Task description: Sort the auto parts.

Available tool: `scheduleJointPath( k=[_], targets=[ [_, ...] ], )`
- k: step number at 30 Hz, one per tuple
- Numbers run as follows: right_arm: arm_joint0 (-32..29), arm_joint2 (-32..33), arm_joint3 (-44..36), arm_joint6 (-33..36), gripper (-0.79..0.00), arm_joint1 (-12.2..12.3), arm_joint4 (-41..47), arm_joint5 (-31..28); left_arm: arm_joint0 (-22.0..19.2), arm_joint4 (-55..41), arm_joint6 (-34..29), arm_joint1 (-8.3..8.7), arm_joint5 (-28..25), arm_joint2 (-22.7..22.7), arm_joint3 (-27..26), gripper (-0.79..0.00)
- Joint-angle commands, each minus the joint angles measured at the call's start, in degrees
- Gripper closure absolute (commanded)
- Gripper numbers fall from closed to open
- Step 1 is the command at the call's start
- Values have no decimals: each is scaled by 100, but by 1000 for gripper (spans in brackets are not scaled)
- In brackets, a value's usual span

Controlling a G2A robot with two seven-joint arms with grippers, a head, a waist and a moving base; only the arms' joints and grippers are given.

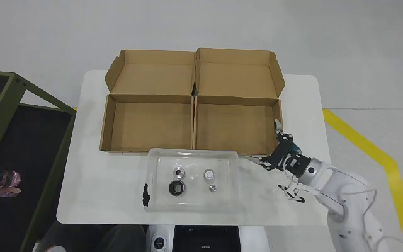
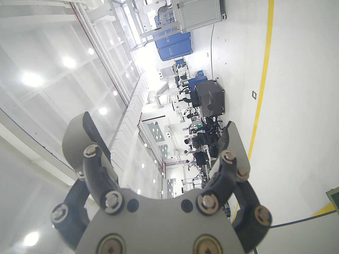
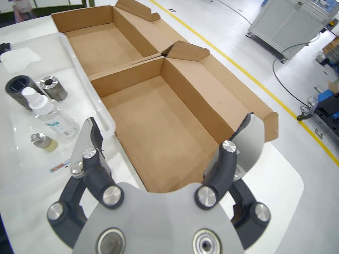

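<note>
We have right gripper [image 3: 171, 121] lower centre, jaws spread, nothing held, near right cardboard box [image 3: 164, 122]. Left gripper [image 2: 157, 121] likewise spread, nothing held.

Left of frame, clear tray [image 1: 192, 150] holds spray bottle [image 3: 50, 114], small metal fitting [image 3: 42, 141], steel sleeve [image 3: 51, 87], black bearing [image 3: 18, 85].

Farther, left cardboard box [image 3: 106, 46]. We judge sorting unstarted: nothing boxed.

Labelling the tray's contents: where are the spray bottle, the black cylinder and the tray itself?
spray bottle [image 3: 57, 122]: right wrist view, on its clear body.
black cylinder [image 3: 18, 91]: right wrist view, on its side wall.
tray [image 3: 75, 62]: right wrist view, on its long rim.
</note>
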Motion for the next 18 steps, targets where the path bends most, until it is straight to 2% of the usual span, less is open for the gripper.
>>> scheduleJointPath(
  k=[1,11,18],
  targets=[
    [27,-207,-104,181,-785,3,11,-79,0,0,0,0,0,0,0,-785],
    [130,-948,-498,968,-785,46,406,-593,0,0,0,0,0,0,0,-785],
    [346,-1413,-539,1489,-785,74,330,-697,0,0,0,0,0,0,0,-785]
  ],
)
